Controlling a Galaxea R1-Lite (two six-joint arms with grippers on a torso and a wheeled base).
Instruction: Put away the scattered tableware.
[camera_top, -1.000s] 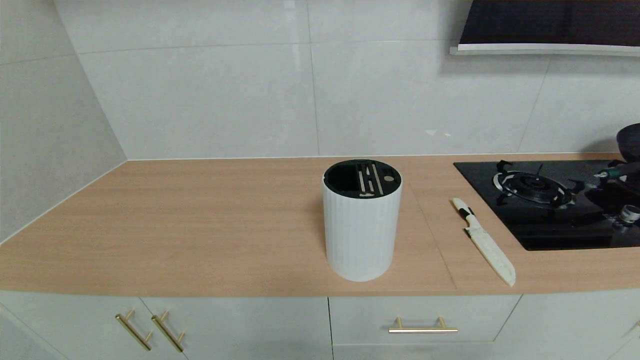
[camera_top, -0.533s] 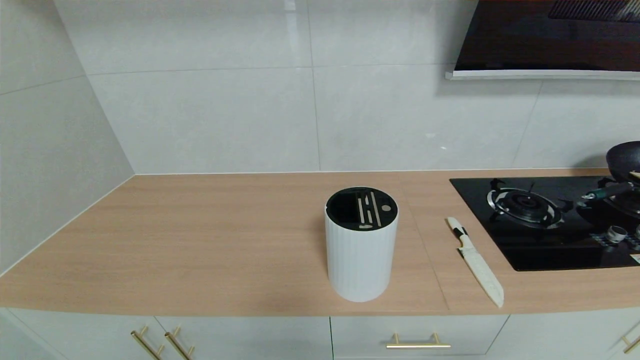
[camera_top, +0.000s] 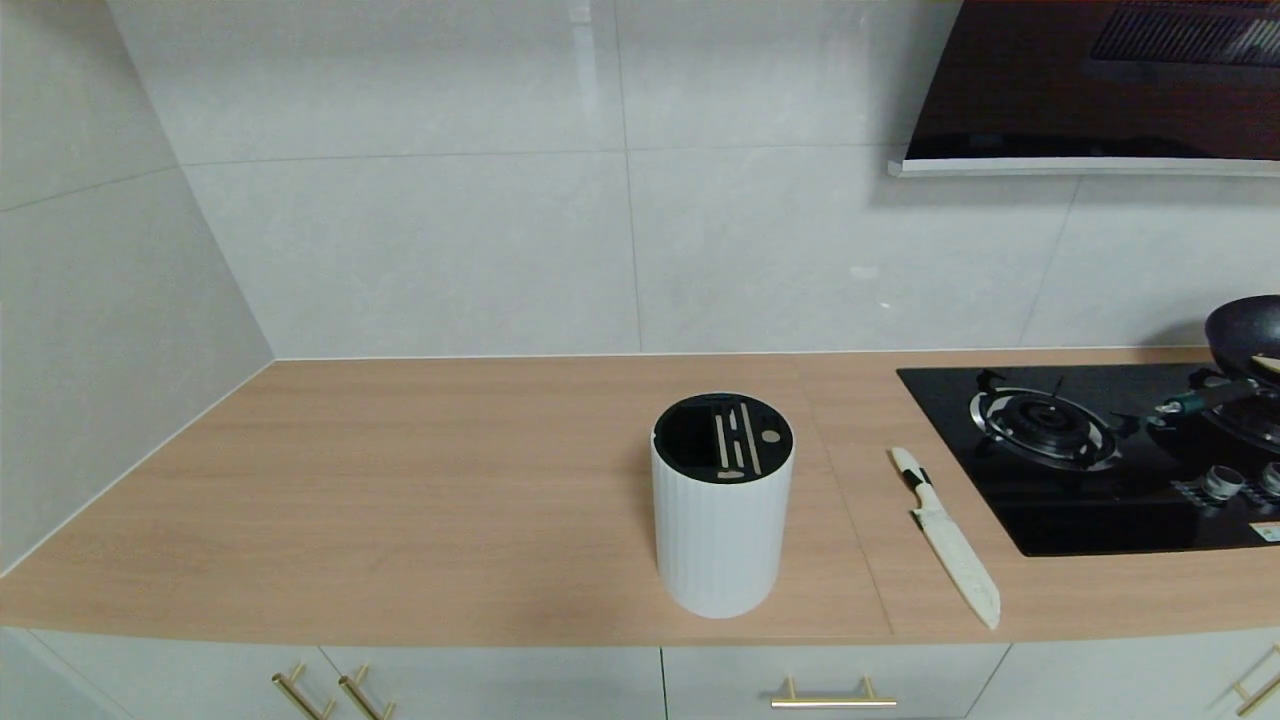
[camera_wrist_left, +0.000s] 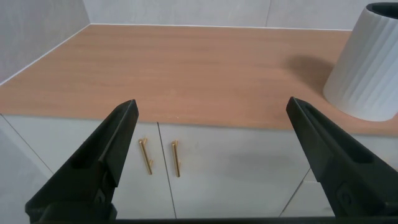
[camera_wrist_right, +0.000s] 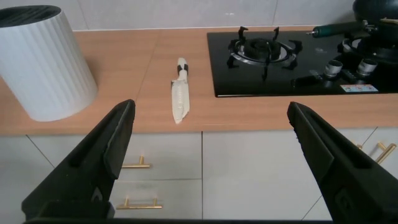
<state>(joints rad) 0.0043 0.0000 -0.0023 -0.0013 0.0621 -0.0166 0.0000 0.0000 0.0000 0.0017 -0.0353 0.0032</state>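
A white ribbed cylinder holder (camera_top: 720, 520) with a black slotted top stands near the front of the wooden counter (camera_top: 400, 480). A white knife (camera_top: 945, 535) with a black band on its handle lies flat to the holder's right, blade toward the counter's front edge. My left gripper (camera_wrist_left: 211, 155) hangs open in front of the counter's edge, left of the holder (camera_wrist_left: 367, 62). My right gripper (camera_wrist_right: 208, 162) is open too, below the counter's front edge, facing the knife (camera_wrist_right: 180, 96) and the holder (camera_wrist_right: 43, 62).
A black gas hob (camera_top: 1090, 450) with burners sits at the right, with a dark pan (camera_top: 1240, 335) on its far burner. Cabinet doors with gold handles (camera_top: 830, 695) run below the counter. A range hood (camera_top: 1090, 90) hangs above the hob.
The whole head view has shifted downward and pulled back, so the camera has moved. The holder and the knife lie as before on the counter.
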